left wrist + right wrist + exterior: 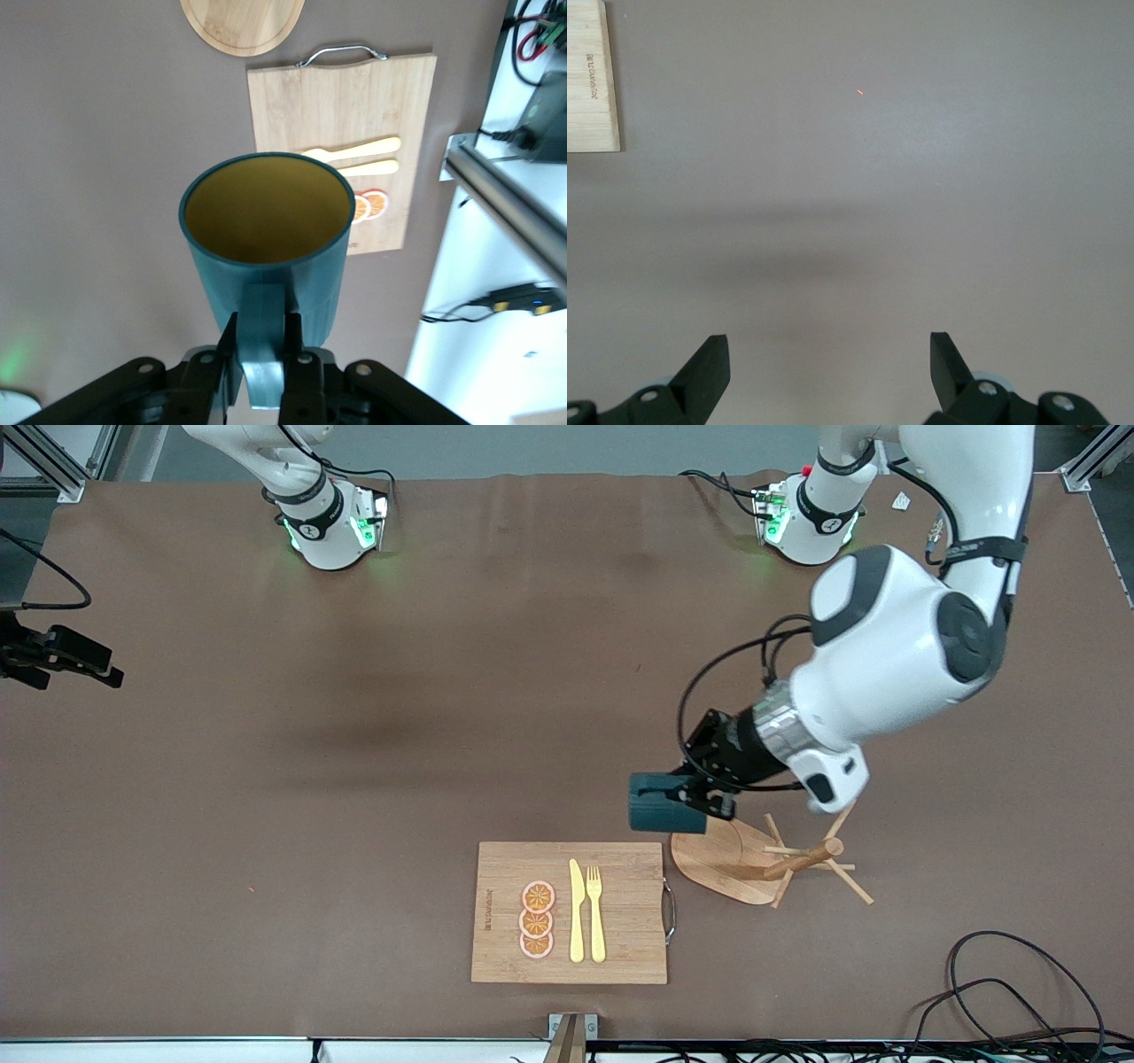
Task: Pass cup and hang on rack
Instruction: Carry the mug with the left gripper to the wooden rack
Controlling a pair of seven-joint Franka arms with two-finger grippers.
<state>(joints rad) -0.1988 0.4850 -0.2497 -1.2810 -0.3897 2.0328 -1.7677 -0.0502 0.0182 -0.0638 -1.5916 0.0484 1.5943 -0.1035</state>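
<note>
My left gripper point(704, 795) is shut on the handle of the dark teal cup point(660, 803) and holds it on its side in the air, beside the rack's base and above the cutting board's corner. In the left wrist view the cup point(266, 239) shows its yellow-ochre inside, with the handle clamped in my left gripper point(263, 341). The wooden rack point(780, 862), with an oval base, a post and thin pegs, stands toward the left arm's end; its base point(241, 25) shows in the left wrist view. My right gripper point(830, 359) is open and empty over bare table, at the left edge of the front view.
A bamboo cutting board point(496, 921) with a metal handle lies near the front edge. It carries orange slices point(537, 919), a yellow knife point(577, 911) and a fork point(595, 912). Black cables point(1001, 992) lie at the front corner toward the left arm's end.
</note>
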